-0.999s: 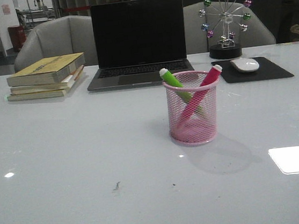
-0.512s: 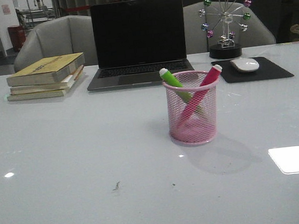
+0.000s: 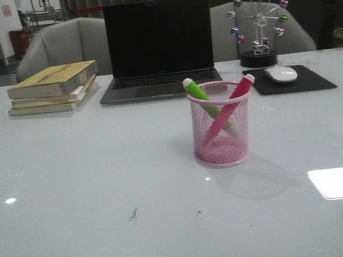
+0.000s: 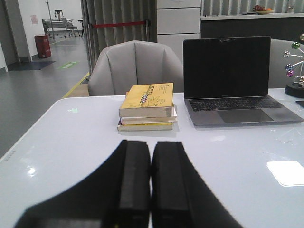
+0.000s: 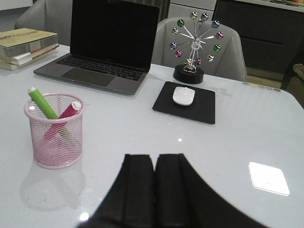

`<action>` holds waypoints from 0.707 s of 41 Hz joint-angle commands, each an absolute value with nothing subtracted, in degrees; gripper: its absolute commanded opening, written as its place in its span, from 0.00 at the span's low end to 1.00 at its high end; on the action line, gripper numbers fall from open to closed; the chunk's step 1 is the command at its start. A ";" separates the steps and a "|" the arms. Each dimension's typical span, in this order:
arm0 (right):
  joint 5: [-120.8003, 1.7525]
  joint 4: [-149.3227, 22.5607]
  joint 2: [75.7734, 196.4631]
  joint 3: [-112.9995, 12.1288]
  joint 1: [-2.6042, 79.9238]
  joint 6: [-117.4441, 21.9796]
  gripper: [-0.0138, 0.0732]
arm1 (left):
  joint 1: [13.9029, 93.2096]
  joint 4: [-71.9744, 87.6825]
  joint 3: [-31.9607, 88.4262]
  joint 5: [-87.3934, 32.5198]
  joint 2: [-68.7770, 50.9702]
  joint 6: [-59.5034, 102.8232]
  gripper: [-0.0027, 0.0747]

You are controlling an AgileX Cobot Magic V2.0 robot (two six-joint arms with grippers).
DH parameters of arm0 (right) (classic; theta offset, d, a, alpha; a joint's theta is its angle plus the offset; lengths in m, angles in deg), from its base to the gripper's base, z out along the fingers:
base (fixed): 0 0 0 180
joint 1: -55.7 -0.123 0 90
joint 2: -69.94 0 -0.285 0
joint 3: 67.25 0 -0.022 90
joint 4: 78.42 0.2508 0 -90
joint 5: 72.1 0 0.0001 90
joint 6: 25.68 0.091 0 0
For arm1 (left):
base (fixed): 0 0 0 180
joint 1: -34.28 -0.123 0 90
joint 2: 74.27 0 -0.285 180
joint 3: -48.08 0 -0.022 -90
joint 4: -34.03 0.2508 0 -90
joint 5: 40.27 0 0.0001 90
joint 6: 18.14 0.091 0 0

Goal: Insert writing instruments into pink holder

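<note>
The pink holder (image 3: 222,126) stands upright mid-table, in front of the laptop. Inside it the lime green marker (image 3: 200,94) leans left and the pink marker (image 3: 239,90) leans right, crossing each other, both tips poking above the rim. The right wrist view shows the same pink holder (image 5: 56,135) with the green marker (image 5: 42,104) and pink marker (image 5: 70,110) in it. My right gripper (image 5: 154,159) is shut and empty, well to the right of the holder. My left gripper (image 4: 150,145) is shut and empty, facing the books. Neither arm appears in the front view.
A black laptop (image 3: 159,49) sits behind the holder. Stacked books (image 3: 54,87) lie at the back left. A white mouse (image 3: 281,74) rests on a black pad (image 3: 302,81) at the back right, beside a ferris-wheel ornament (image 3: 259,25). Grey chairs stand behind the table.
</note>
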State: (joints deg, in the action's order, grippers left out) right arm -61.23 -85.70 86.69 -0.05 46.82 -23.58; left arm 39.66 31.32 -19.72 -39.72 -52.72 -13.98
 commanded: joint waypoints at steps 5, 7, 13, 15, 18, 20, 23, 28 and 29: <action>-65.39 -85.80 87.75 -2.14 47.18 -23.39 0.26 | 39.61 31.04 -18.11 -44.71 -51.83 -14.28 0.15; -65.26 -85.80 87.75 -2.14 47.18 -23.39 0.26 | 39.61 31.04 -18.11 -44.71 -51.83 -14.28 0.15; -65.26 -85.80 87.75 -2.14 47.18 -23.39 0.26 | 39.61 31.04 -18.11 -44.71 -51.83 -14.28 0.15; -65.26 -85.80 87.75 -2.14 47.18 -23.39 0.26 | 39.61 31.04 -18.11 -44.71 -51.83 -14.28 0.15; -65.26 -85.80 87.75 -2.14 47.18 -23.39 0.26 | 39.61 31.04 -18.11 -44.71 -51.83 -14.28 0.15; -65.26 -85.80 87.75 -2.14 47.18 -23.39 0.26 | 39.61 31.04 -18.11 -44.71 -51.83 -14.28 0.15; -65.26 -85.80 87.75 -2.14 47.18 -23.39 0.26 | 39.61 31.04 -18.11 -44.71 -51.83 -14.28 0.15; -65.26 -85.80 87.75 -2.14 47.18 -23.39 0.26 | 39.61 31.04 -18.11 -44.71 -51.83 -14.28 0.15; -65.26 -85.80 87.75 -2.14 47.18 -23.39 0.26 | 39.61 31.04 -18.11 -44.71 -51.83 -14.28 0.15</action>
